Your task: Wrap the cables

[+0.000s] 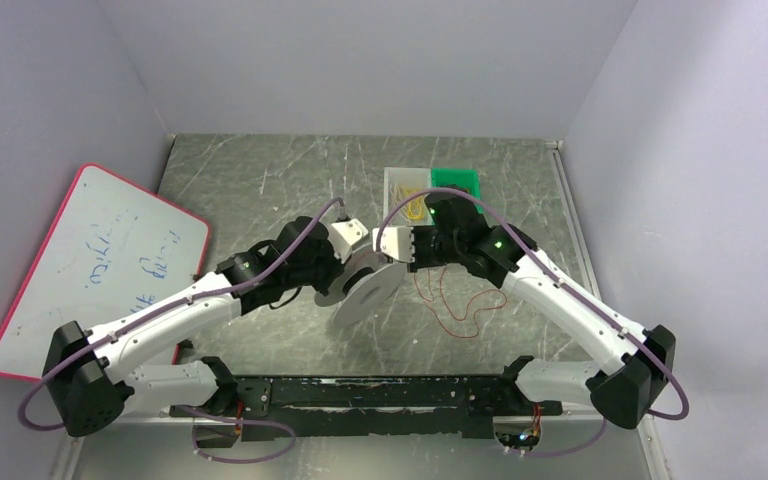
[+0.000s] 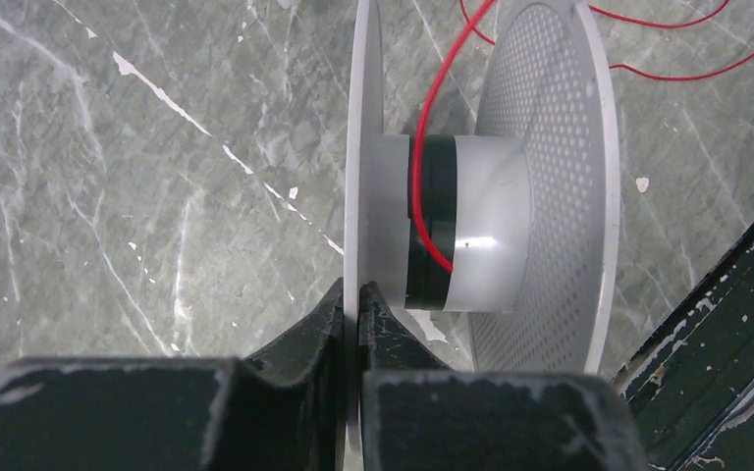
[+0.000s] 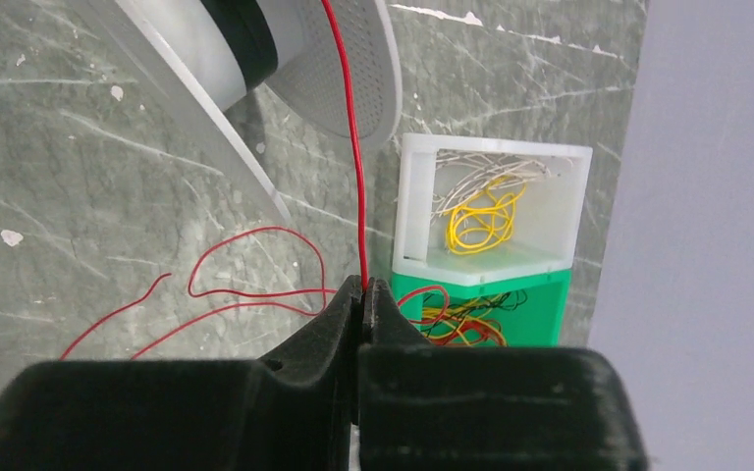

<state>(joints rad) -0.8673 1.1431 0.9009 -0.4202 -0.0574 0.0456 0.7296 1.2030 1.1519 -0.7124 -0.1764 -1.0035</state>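
Note:
A white spool (image 1: 368, 290) with two round flanges is held off the table mid-scene. My left gripper (image 2: 360, 294) is shut on the rim of its thin flange (image 2: 365, 118). The perforated flange (image 2: 550, 177) stands to the right, with a black band (image 2: 430, 221) on the core. A red cable (image 2: 444, 98) runs over the core. My right gripper (image 3: 363, 287) is shut on the red cable (image 3: 353, 147), which runs taut up to the spool (image 3: 285, 59). The cable's loose length (image 1: 460, 305) lies in loops on the table.
A white bin (image 3: 496, 211) of yellow and white cables and a green bin (image 3: 496, 314) of mixed cables stand at the back (image 1: 430, 185). A whiteboard (image 1: 90, 265) leans at the left wall. A black rail (image 1: 380, 392) runs along the near edge.

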